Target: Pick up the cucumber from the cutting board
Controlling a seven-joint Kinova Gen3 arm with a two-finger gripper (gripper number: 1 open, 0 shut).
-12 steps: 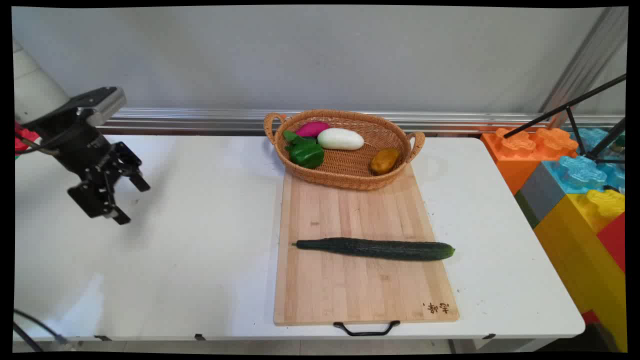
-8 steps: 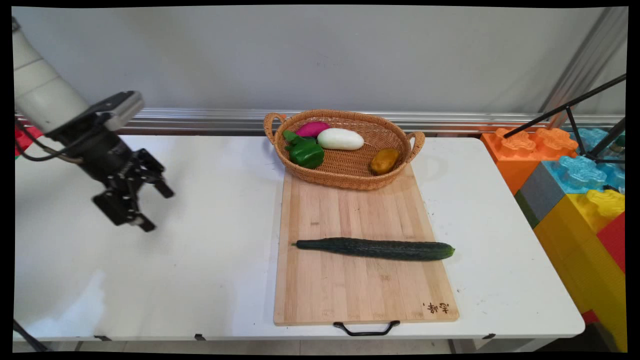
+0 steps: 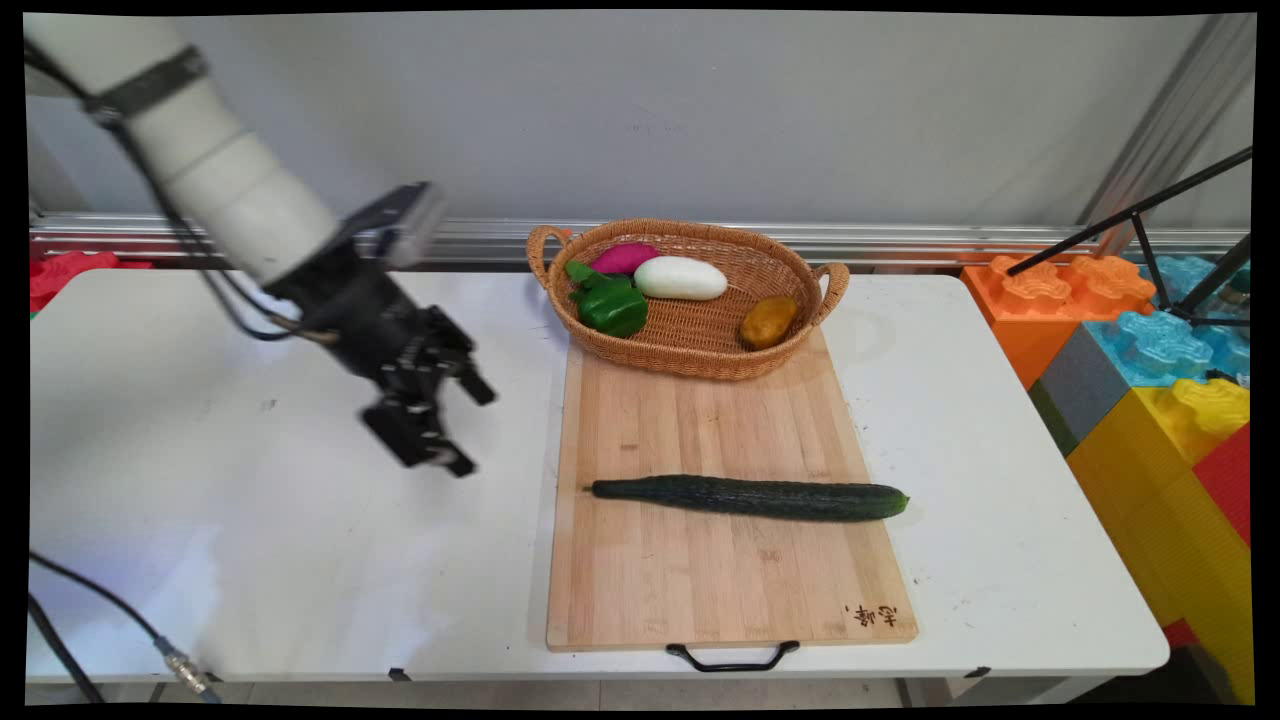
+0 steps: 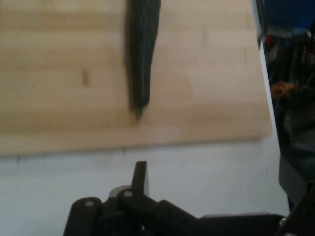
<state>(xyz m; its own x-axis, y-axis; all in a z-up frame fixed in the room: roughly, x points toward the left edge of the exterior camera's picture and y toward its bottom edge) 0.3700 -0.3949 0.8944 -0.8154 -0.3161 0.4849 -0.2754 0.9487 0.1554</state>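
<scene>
My black gripper (image 3: 468, 428) hangs open over the white table, just left of the wooden cutting board (image 3: 700, 590), with nothing between its fingers. A long dark green cucumber (image 3: 750, 497) lies crosswise on the board, its thin stem end pointing at the gripper. In the hand view the cucumber (image 4: 143, 54) runs up from the board (image 4: 206, 73), and its tip sits straight ahead of one finger (image 4: 140, 177). At the board's far end stands a wicker basket (image 3: 690, 352) holding a green pepper (image 3: 610, 305), a magenta vegetable (image 3: 622, 258), a white vegetable (image 3: 680, 278) and a brown potato (image 3: 768, 322).
Large orange, blue, yellow and grey toy blocks (image 3: 1150, 370) stand off the table's right edge, with black tripod legs (image 3: 1180, 250) over them. A black cable (image 3: 100, 620) hangs at the near left corner. A red object (image 3: 60, 272) lies at the far left.
The arm has swung right across the table, carrying the gripper from the far left to near the cutting board's left edge. Its fingers have stayed open. Nothing on the board moved.
</scene>
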